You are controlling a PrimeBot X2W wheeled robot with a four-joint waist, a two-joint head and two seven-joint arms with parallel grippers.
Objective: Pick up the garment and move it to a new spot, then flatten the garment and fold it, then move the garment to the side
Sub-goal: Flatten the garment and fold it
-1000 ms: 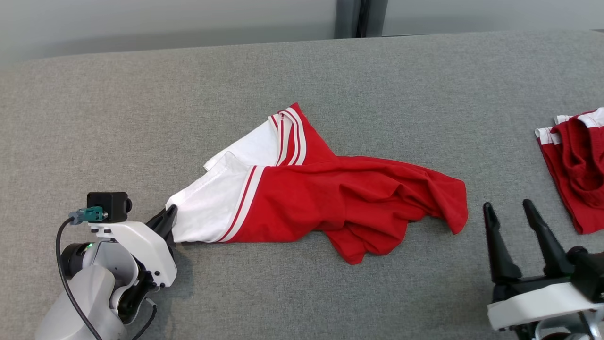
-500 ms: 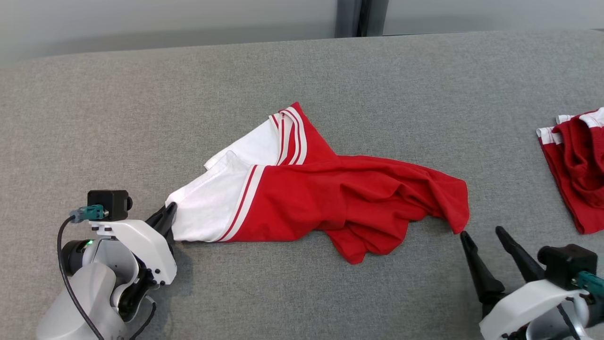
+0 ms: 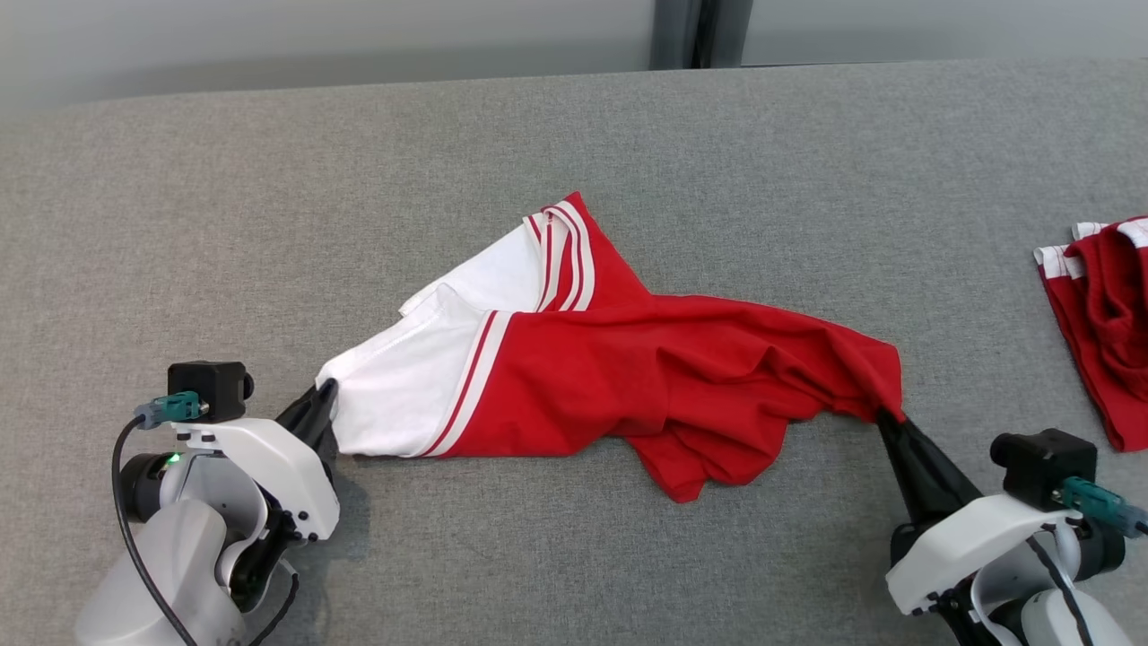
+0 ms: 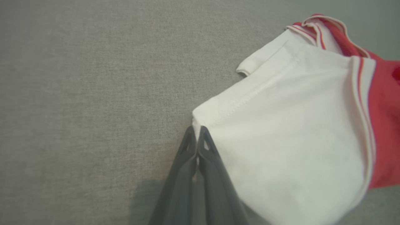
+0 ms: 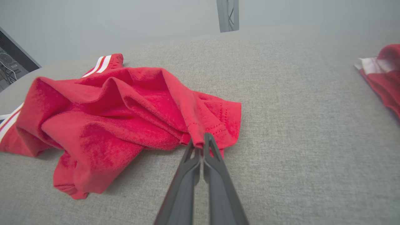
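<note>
A red garment (image 3: 628,377) with a white, red-striped part lies crumpled across the middle of the grey table (image 3: 574,161). My left gripper (image 3: 325,395) is shut on its white corner (image 4: 200,120) at the left end. At the right end my right gripper (image 3: 883,420) is shut on the red hem corner (image 5: 200,137); in the right wrist view the fingers (image 5: 215,162) pinch that folded edge just above the surface. Between the two grips the cloth (image 5: 103,118) stays bunched in folds.
A second red and white garment (image 3: 1108,314) lies at the table's right edge, also in the right wrist view as a red heap (image 5: 382,75). A pale wall and a dark post (image 3: 695,31) stand behind the table.
My right gripper came in from the lower right, reached the garment's red corner and shut on it. The left gripper kept its hold. The head camera shifted slightly.
</note>
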